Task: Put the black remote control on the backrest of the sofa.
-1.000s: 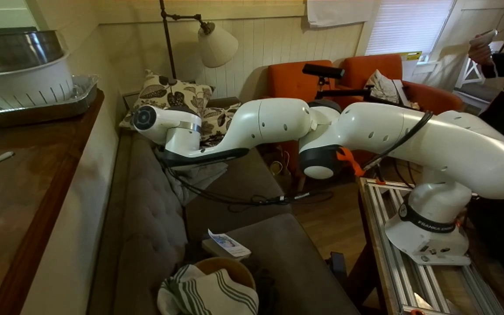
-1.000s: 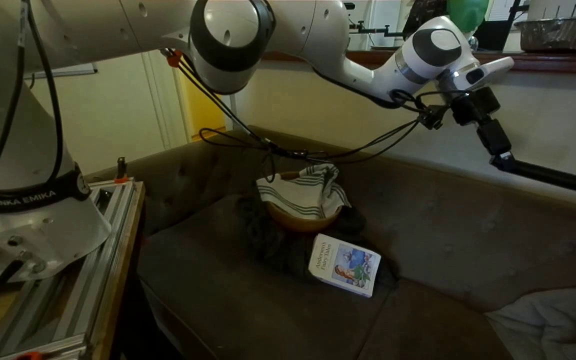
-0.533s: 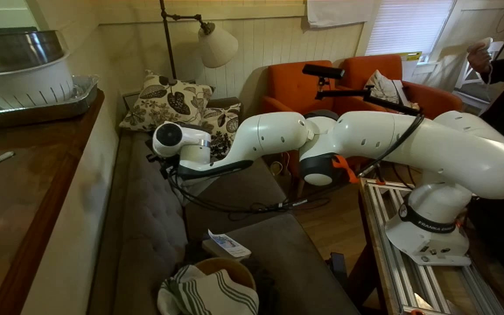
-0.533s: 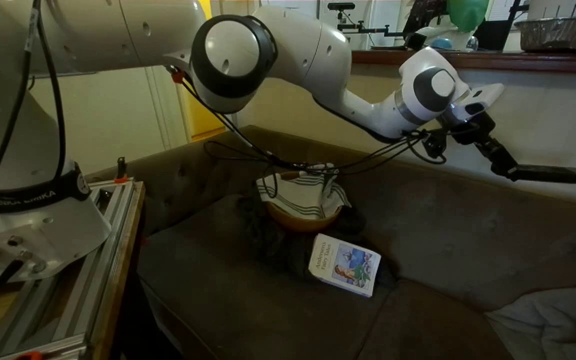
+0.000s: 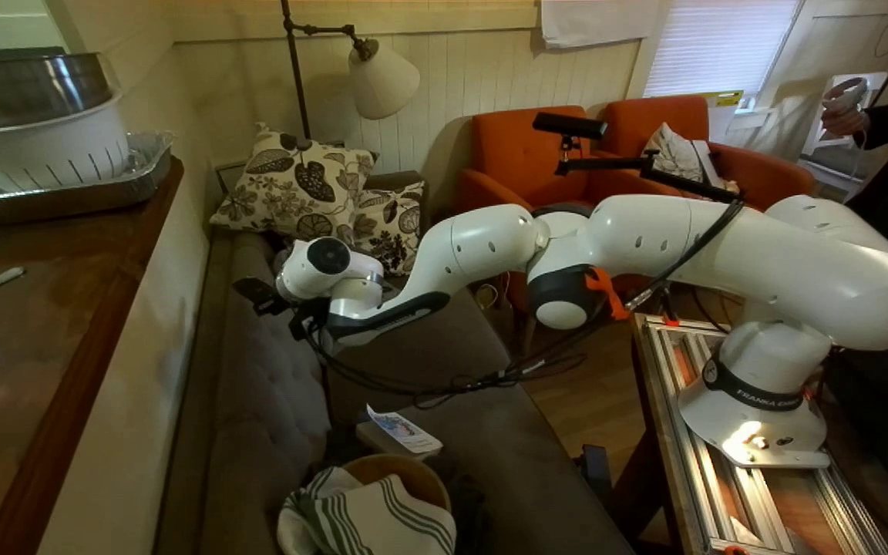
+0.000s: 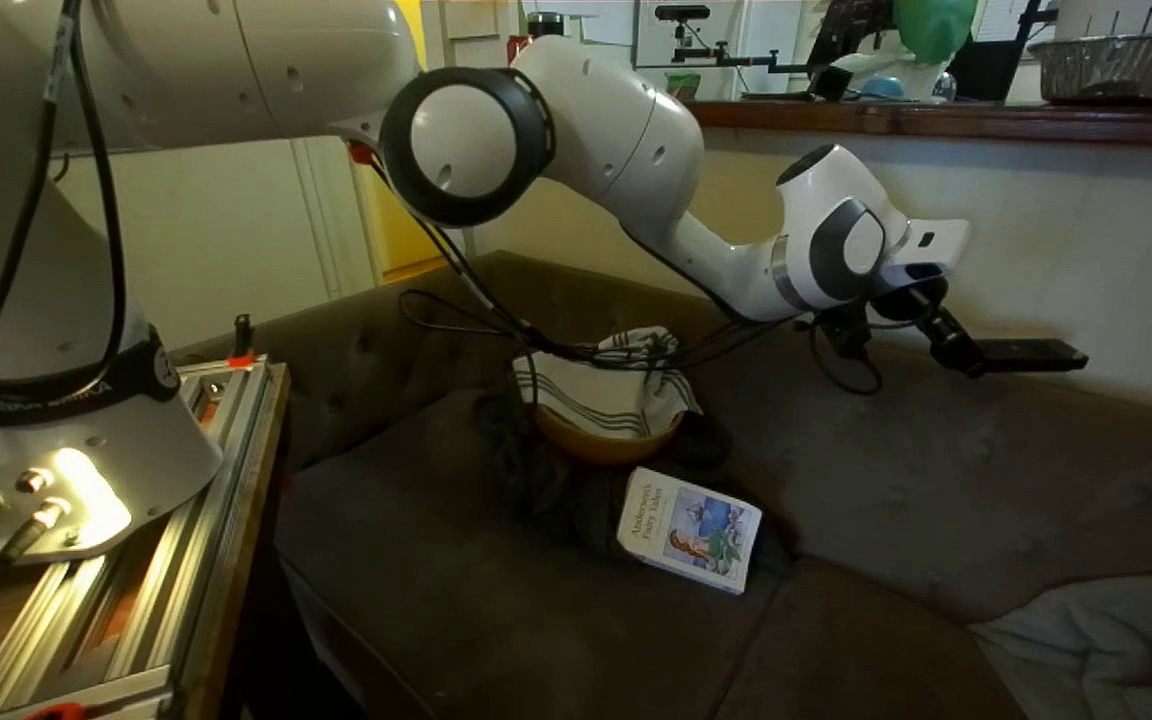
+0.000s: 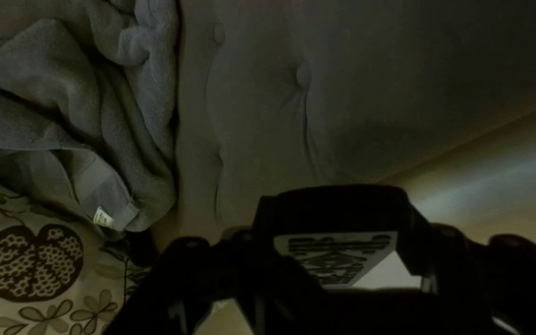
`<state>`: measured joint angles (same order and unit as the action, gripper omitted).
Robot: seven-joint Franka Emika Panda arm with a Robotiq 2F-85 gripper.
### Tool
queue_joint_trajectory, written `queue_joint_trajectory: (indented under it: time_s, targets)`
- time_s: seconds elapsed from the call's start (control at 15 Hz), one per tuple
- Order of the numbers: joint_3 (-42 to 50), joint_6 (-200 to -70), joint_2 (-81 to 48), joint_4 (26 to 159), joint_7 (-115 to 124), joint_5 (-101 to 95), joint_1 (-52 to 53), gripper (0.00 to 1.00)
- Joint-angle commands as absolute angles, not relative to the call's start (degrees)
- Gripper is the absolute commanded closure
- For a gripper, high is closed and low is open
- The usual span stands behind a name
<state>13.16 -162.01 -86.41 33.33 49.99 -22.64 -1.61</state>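
Exterior view. Clamped in gripper (image 6: 970, 358): slim black remote control (image 6: 1034, 355), near top edge of button-tufted fabric backrest (image 6: 916, 440). Draped into round tan bowl (image 6: 604, 447), near rear edge of seat (image 6: 476, 575): striped cloth (image 6: 591, 396).

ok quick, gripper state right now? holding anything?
Gripper: closed, holding the black remote control, which juts out from it in an exterior view.

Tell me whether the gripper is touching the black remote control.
Touching: an exterior view shows the gripper clamped on one end of the black remote control.
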Motion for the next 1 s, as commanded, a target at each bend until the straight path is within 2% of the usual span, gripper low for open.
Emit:
queue_joint_trajectory:
  time_s: [0.0, 0.13, 0.27, 0.6, 0.93]
  targets:
    - [20.35, -150.41, -84.63, 33.76, 56.71, -25.05, 3.22, 0.63]
    - [26.23, -143.64, -85.85, 31.22, 61.35, -24.0, 6.44, 0.63]
    - [27.48, -140.54, -85.78, 30.68, 63.36, -25.47, 8.1, 0.63]
    - [25.88, -141.46, -85.76, 30.91, 60.24, -26.82, 9.81, 0.63]
    - [23.69, -150.14, -86.05, 32.74, 56.16, -27.86, 9.02, 0.63]
